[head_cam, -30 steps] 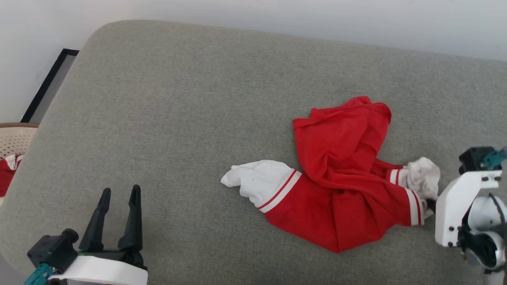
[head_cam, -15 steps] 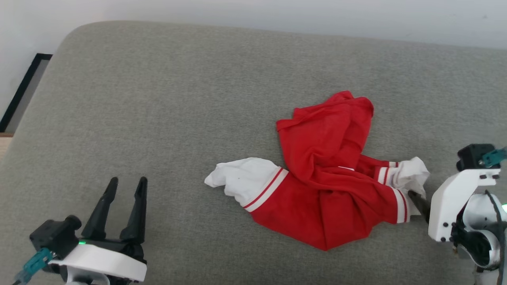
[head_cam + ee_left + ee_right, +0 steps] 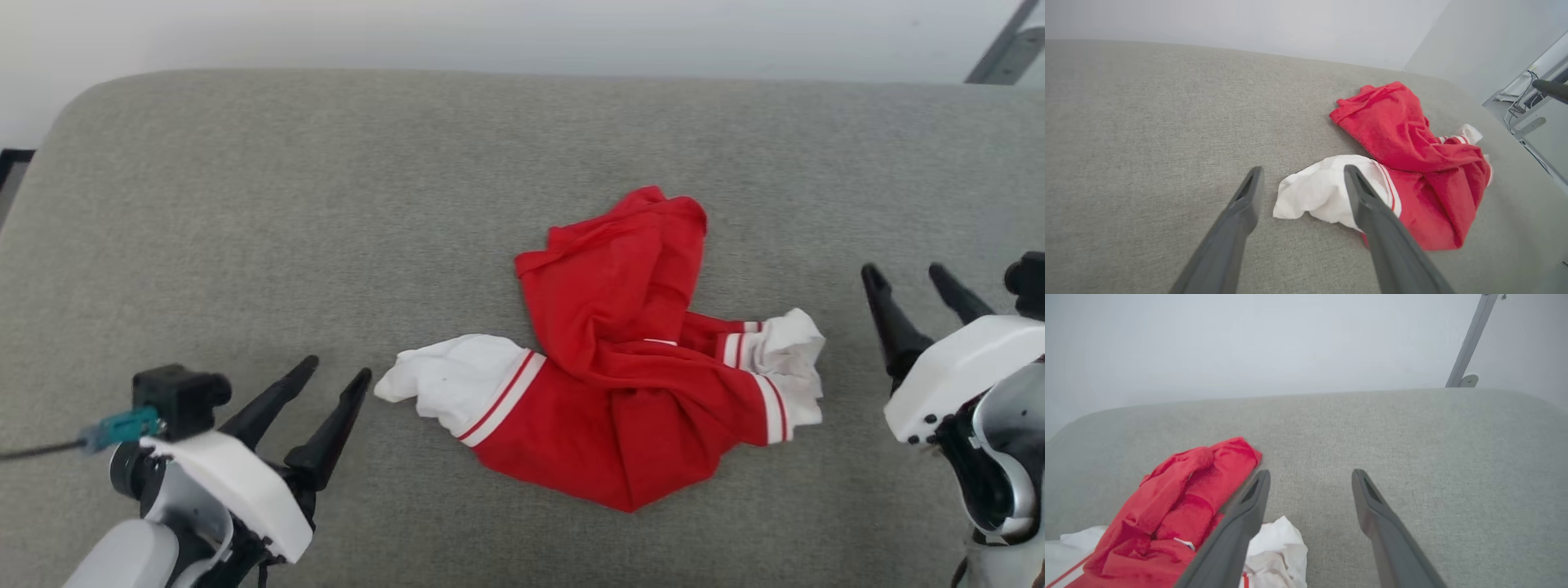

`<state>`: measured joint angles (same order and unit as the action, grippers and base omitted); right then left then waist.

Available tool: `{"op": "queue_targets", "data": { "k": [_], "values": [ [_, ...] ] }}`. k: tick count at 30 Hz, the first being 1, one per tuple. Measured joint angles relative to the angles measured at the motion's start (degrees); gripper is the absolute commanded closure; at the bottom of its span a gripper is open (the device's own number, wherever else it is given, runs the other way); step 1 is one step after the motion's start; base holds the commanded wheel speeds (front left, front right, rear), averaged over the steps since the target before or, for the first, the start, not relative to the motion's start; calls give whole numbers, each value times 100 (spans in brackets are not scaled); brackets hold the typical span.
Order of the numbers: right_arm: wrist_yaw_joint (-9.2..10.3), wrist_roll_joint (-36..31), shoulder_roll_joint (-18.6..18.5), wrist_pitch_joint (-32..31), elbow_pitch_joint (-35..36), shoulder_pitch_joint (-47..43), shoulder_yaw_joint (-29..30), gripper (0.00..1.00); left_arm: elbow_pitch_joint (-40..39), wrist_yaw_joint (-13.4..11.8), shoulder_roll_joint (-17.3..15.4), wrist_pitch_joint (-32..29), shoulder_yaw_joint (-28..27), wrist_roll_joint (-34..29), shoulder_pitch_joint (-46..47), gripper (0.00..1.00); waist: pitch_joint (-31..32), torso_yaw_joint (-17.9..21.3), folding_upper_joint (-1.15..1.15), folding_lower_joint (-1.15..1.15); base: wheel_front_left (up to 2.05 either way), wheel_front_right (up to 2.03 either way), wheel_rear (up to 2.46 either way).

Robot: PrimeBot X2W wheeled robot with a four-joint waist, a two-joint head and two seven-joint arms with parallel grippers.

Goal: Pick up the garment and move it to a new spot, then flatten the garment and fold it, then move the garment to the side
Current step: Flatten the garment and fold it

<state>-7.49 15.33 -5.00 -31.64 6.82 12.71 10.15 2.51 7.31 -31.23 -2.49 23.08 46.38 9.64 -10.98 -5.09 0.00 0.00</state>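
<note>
The garment (image 3: pixel 620 384), a bright red T-shirt with white sleeves and red-and-white stripes, lies crumpled in the middle of the grey cushion (image 3: pixel 326 204). One white sleeve (image 3: pixel 453 382) sticks out to its left, the other (image 3: pixel 788 359) to its right. My left gripper (image 3: pixel 336 369) is open, its tips just left of the left sleeve and not touching it; in the left wrist view the garment (image 3: pixel 1412 163) lies past the open left gripper (image 3: pixel 1302 173). My right gripper (image 3: pixel 906 273) is open to the right of the right sleeve, apart from it. The garment (image 3: pixel 1180 506) lies left of the empty right gripper (image 3: pixel 1310 477).
The grey cushion ends in a rounded far edge against a pale wall (image 3: pixel 522 33). A dark frame (image 3: pixel 12 163) shows at the far left, a grey metal strut (image 3: pixel 1004 49) at the top right. Bare cushion surrounds the garment on all sides.
The head camera has shifted, so the whole picture slid. My right gripper has come off the right sleeve and now stands open, fingers up. My left gripper has swung toward the left sleeve.
</note>
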Motion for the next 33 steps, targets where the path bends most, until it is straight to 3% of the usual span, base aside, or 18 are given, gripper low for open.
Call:
{"op": "queue_targets", "data": {
  "k": [7,13,21,28,29,30,33],
  "values": [
    [0,-334,76,1522,21,27,-185,0,109,-45,-156,-1065,301,224,320,0,35,290,0,0,0,0,0],
    [0,-494,143,2503,-54,21,-243,0,234,-405,-208,-1900,455,304,584,0,4,535,0,0,0,0,0],
    [0,-464,193,2916,-341,-30,-314,0,626,-843,-237,-2794,728,158,1067,0,-210,782,0,0,0,0,0],
    [0,-264,207,3070,-512,28,-450,0,1200,-832,-126,-3301,1016,7,1556,0,-411,943,0,0,0,0,0],
    [0,-269,207,3074,-514,53,-450,0,1259,-827,-119,-3374,1043,-8,1624,40,-434,955,0,0,0,0,0],
    [0,-277,205,3091,-519,68,-447,0,1313,-824,-104,-3389,1060,-13,1680,100,-452,959,0,0,0,0,0],
    [0,-235,207,3123,-531,75,-438,0,1405,-790,-98,-3433,1072,-22,1774,100,-477,953,0,0,0,0,0]
  ]
}}
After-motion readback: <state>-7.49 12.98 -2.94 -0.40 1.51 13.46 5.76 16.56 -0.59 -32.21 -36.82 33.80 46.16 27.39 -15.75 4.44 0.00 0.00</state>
